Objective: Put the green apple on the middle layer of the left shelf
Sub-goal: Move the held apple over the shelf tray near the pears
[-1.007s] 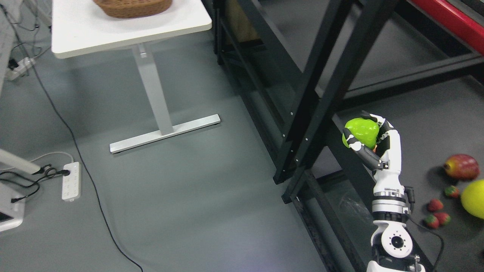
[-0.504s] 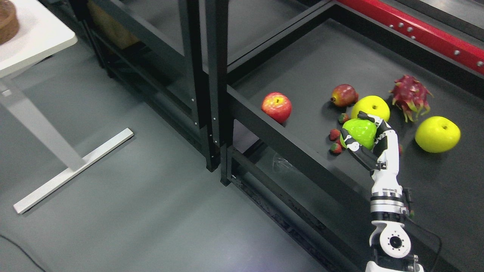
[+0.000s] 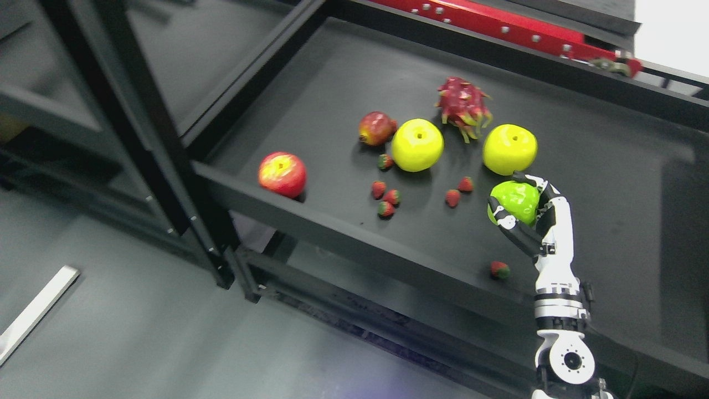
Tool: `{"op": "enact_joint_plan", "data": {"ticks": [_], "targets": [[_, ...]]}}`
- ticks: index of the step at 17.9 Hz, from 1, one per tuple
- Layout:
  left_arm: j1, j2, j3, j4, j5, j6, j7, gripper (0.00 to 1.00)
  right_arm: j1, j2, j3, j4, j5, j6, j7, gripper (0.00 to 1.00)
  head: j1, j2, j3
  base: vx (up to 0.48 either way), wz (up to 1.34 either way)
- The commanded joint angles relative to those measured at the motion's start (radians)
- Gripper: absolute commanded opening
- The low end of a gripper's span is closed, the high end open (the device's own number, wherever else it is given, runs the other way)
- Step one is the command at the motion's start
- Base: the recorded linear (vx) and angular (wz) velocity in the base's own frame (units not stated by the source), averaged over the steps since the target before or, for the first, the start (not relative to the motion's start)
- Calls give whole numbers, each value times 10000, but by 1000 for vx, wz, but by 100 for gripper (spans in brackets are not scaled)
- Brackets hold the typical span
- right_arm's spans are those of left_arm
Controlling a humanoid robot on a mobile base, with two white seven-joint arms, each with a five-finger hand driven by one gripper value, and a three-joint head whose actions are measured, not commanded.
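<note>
My right hand [image 3: 520, 208] comes up from the bottom right and is shut on the green apple [image 3: 514, 201], holding it above the black shelf layer [image 3: 609, 183] that carries the fruit. Its fingers [image 3: 512, 227] wrap around the apple's front and back. A second black shelf unit [image 3: 166, 61] stands to the left, behind a black upright post [image 3: 149, 138]. The left arm is out of view.
On the shelf layer lie a red apple [image 3: 282, 174], two yellow apples [image 3: 417, 144] [image 3: 509, 149], a dragon fruit [image 3: 463, 105], a dark red fruit [image 3: 376, 128] and several strawberries [image 3: 386, 200]. One strawberry [image 3: 499, 269] lies near the front edge. Grey floor shows at the lower left.
The whole picture has swung to the right, so the camera has moved: the table top and much of the floor left the view and the fruit shelf now fills it. The hand still holds the green apple.
</note>
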Motion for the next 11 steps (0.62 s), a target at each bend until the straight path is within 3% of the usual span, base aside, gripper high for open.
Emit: {"op": "enact_joint_plan", "data": {"ticks": [1, 11], "targets": [[-214, 174, 0, 0, -3, -8, -8, 100, 253, -175, 98, -9, 2, 23, -12, 0, 0, 0, 0, 160, -666], [-214, 174, 0, 0, -3, -8, -8, 100, -528, -175, -746, 68, 998, 422, -103, 0, 0, -3, 0, 193, -377]]}}
